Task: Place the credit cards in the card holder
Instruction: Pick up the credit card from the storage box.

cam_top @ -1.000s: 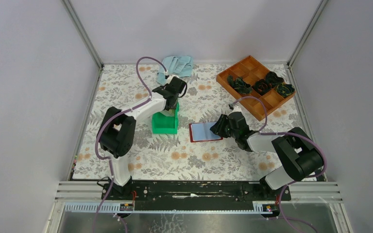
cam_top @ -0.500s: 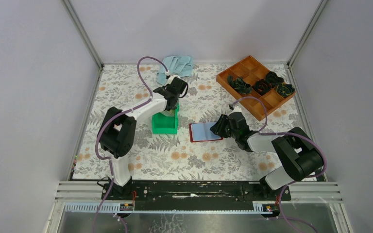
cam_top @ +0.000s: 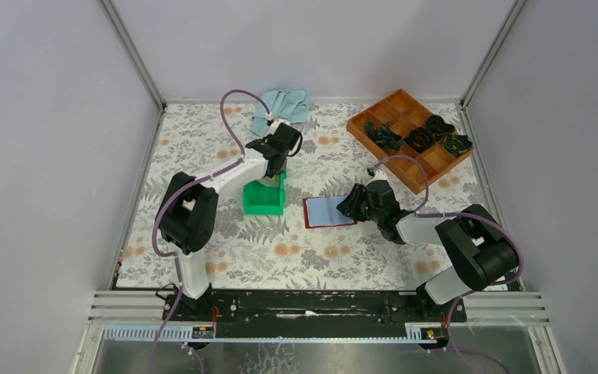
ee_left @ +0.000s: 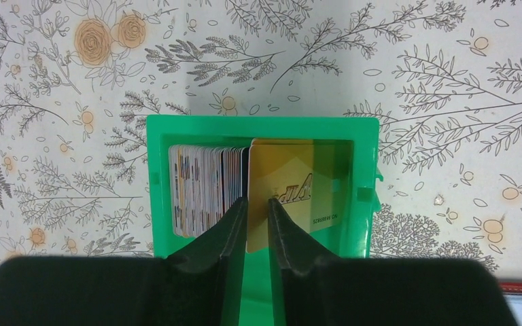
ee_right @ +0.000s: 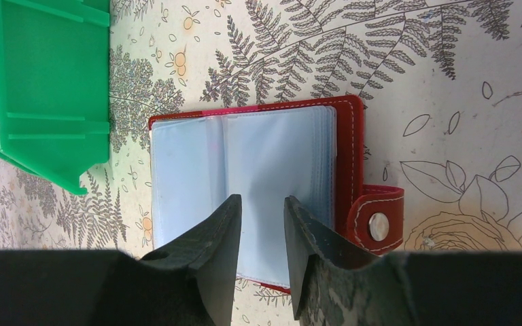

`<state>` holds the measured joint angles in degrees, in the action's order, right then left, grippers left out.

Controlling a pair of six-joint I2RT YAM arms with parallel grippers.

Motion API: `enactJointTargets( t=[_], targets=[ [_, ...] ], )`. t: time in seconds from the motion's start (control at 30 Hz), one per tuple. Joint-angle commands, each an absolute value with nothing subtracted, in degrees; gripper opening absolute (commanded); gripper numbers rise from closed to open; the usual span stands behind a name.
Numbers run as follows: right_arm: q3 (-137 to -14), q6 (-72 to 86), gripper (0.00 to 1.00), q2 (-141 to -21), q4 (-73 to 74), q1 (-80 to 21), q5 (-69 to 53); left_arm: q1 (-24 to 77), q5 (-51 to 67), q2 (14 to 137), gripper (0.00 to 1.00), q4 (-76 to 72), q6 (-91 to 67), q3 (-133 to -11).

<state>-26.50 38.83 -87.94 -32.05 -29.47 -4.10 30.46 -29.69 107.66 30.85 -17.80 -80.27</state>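
The gold credit card [ee_left: 299,190] is leant at the end of a row of pale cards [ee_left: 204,190] in the green plastic bin [ee_left: 262,125], with free room beside it. It is straddled by the narrow jaws of the left gripper [ee_left: 258,204]; whether it is pinched cannot be told. The dark red folding card holder [ee_right: 272,149] is laid open near the bin, overhung by the part-open, empty jaws of the right gripper [ee_right: 262,204], while an orange compartment tray [cam_top: 395,104] and a blue cloth [cam_top: 280,105] are seen well apart at the far edge.

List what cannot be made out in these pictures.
- Left wrist view: lower edge of the gold card, behind the left gripper jaws.
- Left wrist view: print on the card stack, too small.
- Right wrist view: near edge of the card holder, behind the right gripper jaws.
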Motion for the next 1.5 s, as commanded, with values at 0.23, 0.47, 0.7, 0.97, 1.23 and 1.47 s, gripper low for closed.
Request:
enactJointTargets(
  t=[0.23,0.47,0.7,0.97,1.23,1.47],
  targets=[
    [-27.5,38.5,0.37,-88.2,-32.7,-29.5,-4.2,30.4,-32.6,105.5,0.2,32.4,-16.6,-81.9],
    [-27.5,38.5,0.37,-87.9,-32.6,-29.6,-4.2,30.4,-32.4,104.6,0.19,32.8,-16.8,-82.5],
    [-27.3,38.5,0.37,-88.0,-32.8,-29.5,-4.1,30.5,-32.2,104.1,0.18,33.0,-17.0,-82.5],
    [-26.9,38.4,0.37,-87.8,-32.9,-29.6,-4.0,30.9,-31.8,103.3,0.05,33.4,-17.3,-82.3],
    [-26.9,38.5,0.37,-87.0,-32.4,-29.6,-4.0,31.0,-29.6,100.6,0.0,33.6,-18.2,-80.9],
    [-27.1,37.9,0.37,-86.4,-31.4,-29.5,-4.3,31.0,-27.6,97.3,0.0,34.1,-19.5,-80.0]
  ],
)
